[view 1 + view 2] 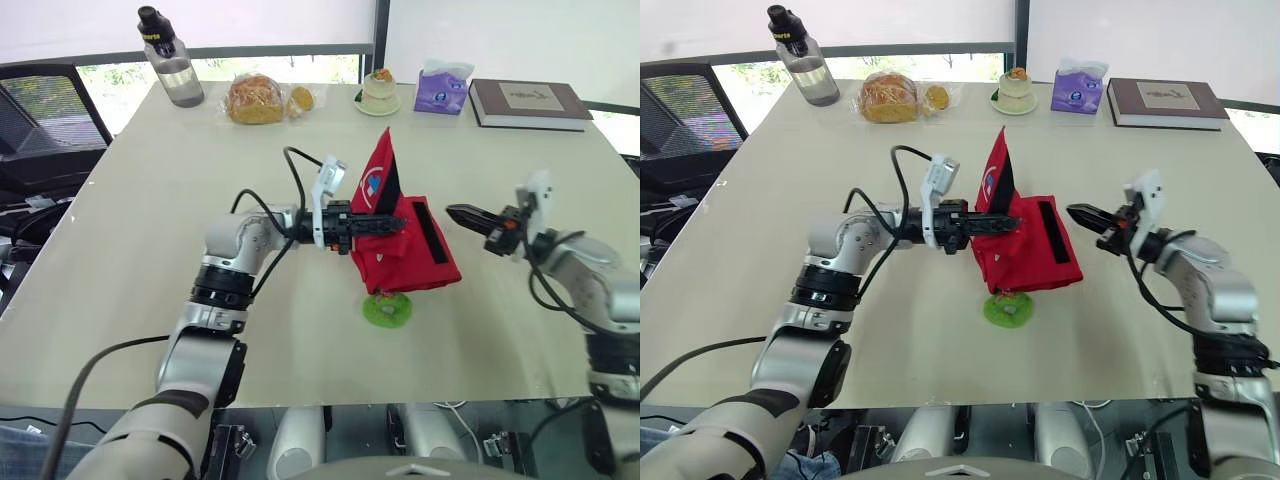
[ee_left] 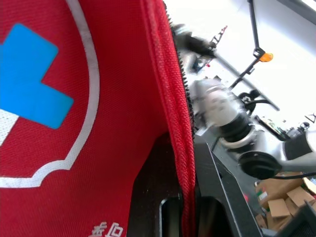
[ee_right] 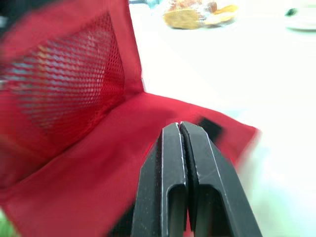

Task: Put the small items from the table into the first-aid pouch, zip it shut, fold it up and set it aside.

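Big pale surface (image 1: pixel 150 300), and the red first-aid pouch (image 1: pixel 405 255) sits around the middle of it, lying open with one flap standing up. The left claw (image 1: pixel 392 222) is pinched on that raised flap's edge. The right claw (image 1: pixel 455 211) hovers just off the pouch's right side, fingers pressed together on nothing. A small green item (image 1: pixel 387 308) peeks out from under the pouch's near edge.

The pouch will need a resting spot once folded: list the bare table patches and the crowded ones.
Bare: the left side of the table, this side of the water bottle; the right side between book and right gripper. Crowded: the far edge, and the middle around first-aid pouch and green item.
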